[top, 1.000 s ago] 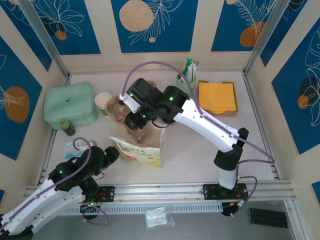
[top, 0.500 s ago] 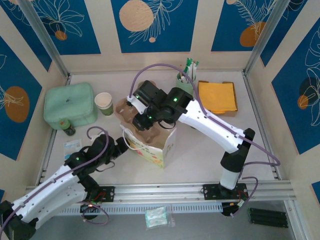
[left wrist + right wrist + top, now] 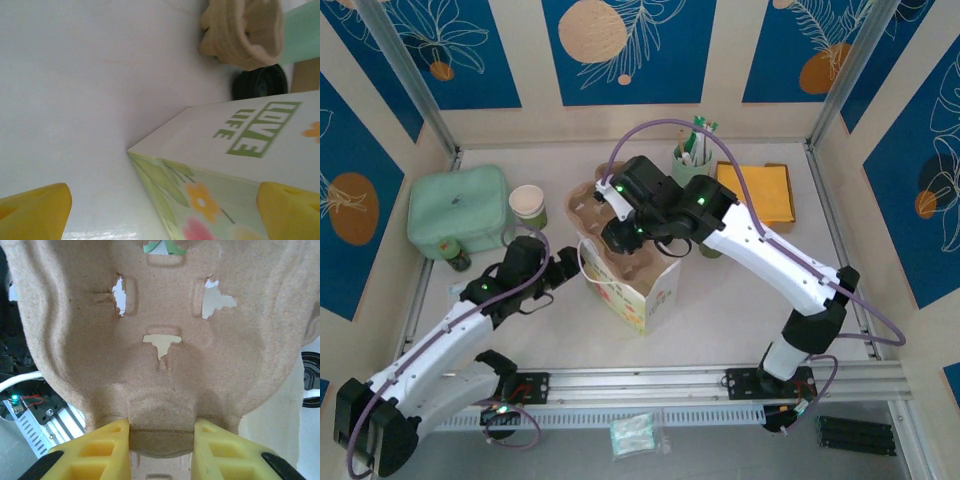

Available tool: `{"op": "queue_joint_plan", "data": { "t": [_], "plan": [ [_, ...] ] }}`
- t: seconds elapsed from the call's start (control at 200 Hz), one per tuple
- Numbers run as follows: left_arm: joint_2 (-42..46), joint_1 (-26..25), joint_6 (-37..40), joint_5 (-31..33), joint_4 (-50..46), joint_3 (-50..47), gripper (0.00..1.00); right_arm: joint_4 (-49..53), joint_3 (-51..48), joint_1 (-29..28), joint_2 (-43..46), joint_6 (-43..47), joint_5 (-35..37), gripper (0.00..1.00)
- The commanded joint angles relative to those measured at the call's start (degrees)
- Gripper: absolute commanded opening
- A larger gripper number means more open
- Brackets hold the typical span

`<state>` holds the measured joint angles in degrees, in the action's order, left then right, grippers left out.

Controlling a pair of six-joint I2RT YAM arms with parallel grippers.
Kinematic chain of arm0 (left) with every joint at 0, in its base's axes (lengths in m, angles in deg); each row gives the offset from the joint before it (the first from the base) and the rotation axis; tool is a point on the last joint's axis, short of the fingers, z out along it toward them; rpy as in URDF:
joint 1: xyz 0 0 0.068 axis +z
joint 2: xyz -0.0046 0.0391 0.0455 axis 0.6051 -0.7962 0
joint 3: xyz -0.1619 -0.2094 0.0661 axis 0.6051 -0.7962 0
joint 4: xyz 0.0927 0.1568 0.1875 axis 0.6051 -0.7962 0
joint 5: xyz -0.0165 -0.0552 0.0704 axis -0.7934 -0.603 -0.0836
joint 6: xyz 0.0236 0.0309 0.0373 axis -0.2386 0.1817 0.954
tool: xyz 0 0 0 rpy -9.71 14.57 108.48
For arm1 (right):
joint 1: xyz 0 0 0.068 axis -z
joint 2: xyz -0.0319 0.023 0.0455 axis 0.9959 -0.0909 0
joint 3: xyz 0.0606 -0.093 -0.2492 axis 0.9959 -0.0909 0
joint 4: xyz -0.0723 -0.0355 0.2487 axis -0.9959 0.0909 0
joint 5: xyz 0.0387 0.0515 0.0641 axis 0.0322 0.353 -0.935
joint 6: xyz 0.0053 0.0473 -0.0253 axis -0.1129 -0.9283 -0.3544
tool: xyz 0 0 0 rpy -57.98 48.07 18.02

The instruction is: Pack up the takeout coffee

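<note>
My right gripper [image 3: 161, 432] is shut on the rim of a brown pulp cup carrier [image 3: 160, 330], holding it over the mouth of the flowered paper bag [image 3: 638, 292]. From above, the carrier [image 3: 588, 197] sticks out past the bag's far left. My left gripper [image 3: 564, 272] is open above the table just left of the bag [image 3: 240, 165], its yellow fingertips [image 3: 32, 212] wide apart with the bag's corner between them. A black round lid [image 3: 260, 82] lies beyond the bag; I cannot tell whether it tops the takeout coffee.
A lidless green-and-white cup [image 3: 527, 205] stands left of the carrier, beside a mint lunch box [image 3: 460, 208] and a small dark bottle [image 3: 457, 260]. At the back are a green holder of sticks [image 3: 690, 155] and yellow napkins [image 3: 756, 193]. Walls close in three sides.
My left arm has swung forward to the bag's left side and its jaws have opened a little wider. The right arm has carried the carrier rightwards. The bag has shifted right and stands more upright.
</note>
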<state>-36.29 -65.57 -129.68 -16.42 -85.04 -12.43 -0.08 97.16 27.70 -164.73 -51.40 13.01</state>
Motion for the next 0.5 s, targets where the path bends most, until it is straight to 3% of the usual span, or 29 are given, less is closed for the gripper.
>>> {"op": "queue_joint_plan", "data": {
  "t": [0.0, 0.495],
  "plan": [
    [1.1, 1.6, 3.3, -2.1, -2.0, 3.1, 0.96, 0.2, -0.2, 0.1, 2.4, -1.0, 1.3, 0.29],
    [10.9, 4.3, 4.8, -5.9, -18.4, 18.3, 1.00, 1.3, -1.8, 0.5, 2.7, -2.5, 3.3, 0.29]
  ]
}}
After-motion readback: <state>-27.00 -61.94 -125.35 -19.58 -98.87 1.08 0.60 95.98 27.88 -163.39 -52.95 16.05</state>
